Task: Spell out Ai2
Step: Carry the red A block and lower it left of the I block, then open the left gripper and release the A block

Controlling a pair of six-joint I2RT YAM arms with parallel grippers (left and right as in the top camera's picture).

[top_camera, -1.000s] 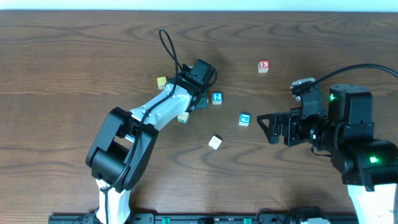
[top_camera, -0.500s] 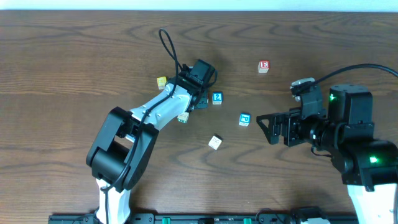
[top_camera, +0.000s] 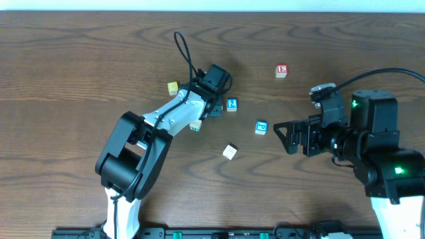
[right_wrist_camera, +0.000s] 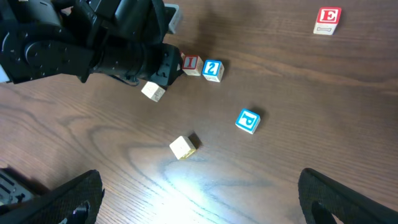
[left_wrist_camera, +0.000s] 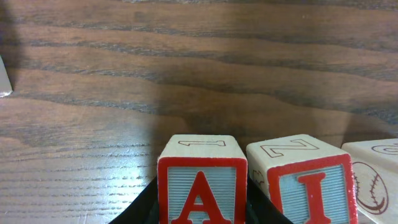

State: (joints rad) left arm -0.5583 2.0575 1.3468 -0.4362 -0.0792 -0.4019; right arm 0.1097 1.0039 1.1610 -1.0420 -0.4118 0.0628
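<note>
- The left arm (top_camera: pixel 174 114) is seen clad in white shells, with bulky black joints between them.
- A thin black cable (top_camera: pixel 180 50) is spotted, curled in a loop by its wrist.
- The right arm (top_camera: pixel 372 143) is cased almost wholly in black, above a white base.
- Two small green lights (top_camera: pixel 399 170) are lit on that casing.
- The right pincer (top_camera: pixel 282 137) is shown all black, its fingers (right_wrist_camera: pixel 68 199) matt.

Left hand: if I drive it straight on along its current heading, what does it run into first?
The left hand has the A block between its fingers. Past that, the wrist view shows only bare table; the pale block at the left edge sits off the line. Downward pitch is unclear.
</note>
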